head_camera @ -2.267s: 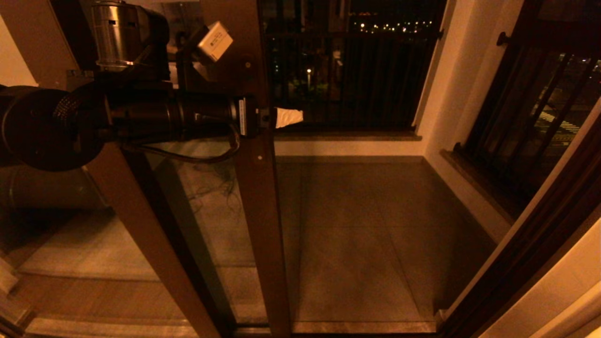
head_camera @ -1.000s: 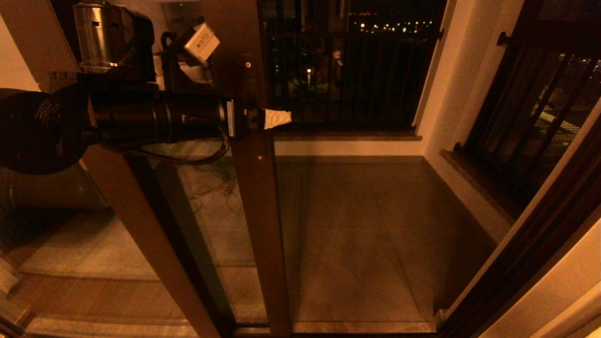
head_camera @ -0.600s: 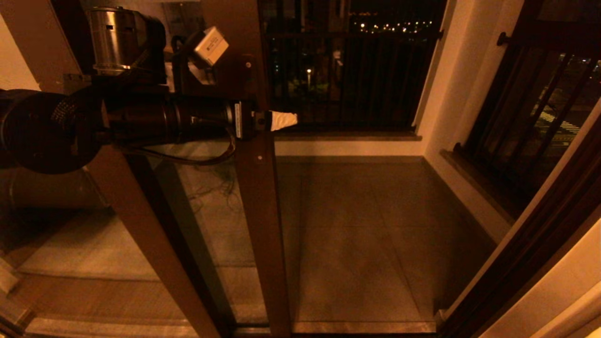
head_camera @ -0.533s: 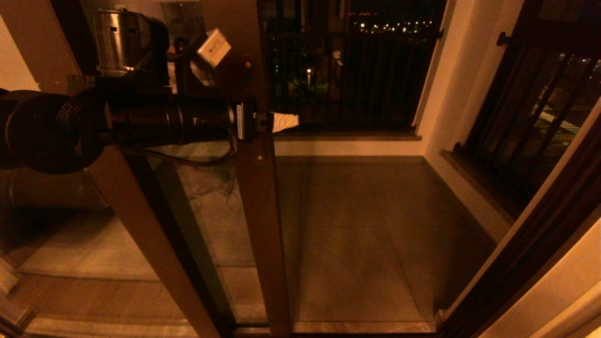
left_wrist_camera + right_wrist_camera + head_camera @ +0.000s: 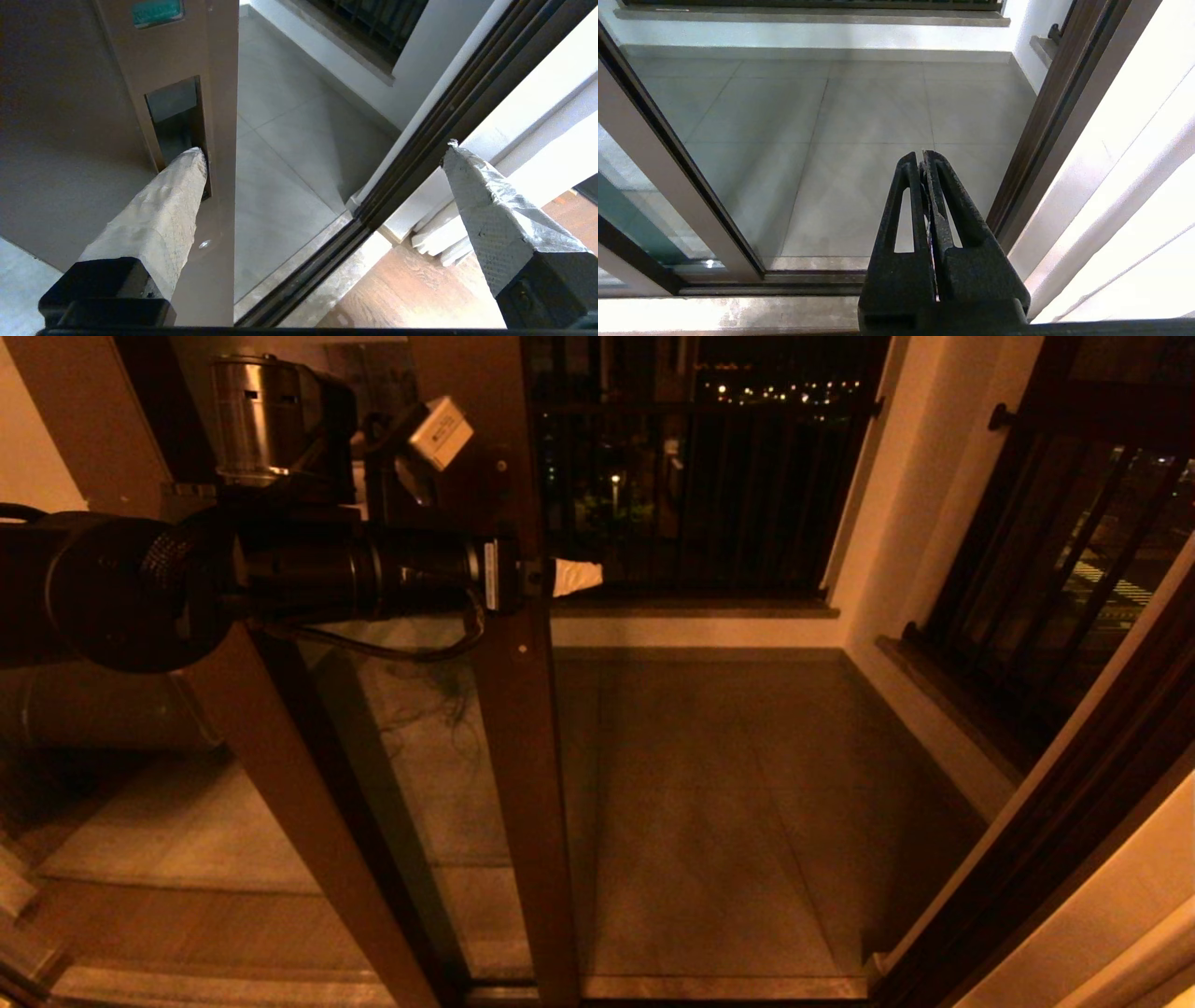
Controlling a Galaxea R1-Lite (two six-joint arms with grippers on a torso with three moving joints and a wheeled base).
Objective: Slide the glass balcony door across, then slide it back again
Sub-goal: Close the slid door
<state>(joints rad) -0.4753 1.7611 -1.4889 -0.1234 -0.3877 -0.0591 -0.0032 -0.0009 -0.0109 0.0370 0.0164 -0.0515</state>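
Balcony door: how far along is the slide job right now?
The glass balcony door stands part-open, with bare balcony floor showing beyond its upright. In hand: the left gripper is open, one finger hooked in the recessed handle. The frames cannot show which slide this is. The right gripper is shut, off the door.

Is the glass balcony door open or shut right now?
Open: the glass balcony door leaves bare balcony floor showing beside its upright.

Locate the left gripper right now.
Head view, upper left: left gripper is at the door upright, one finger in the recessed handle, the other past its edge.
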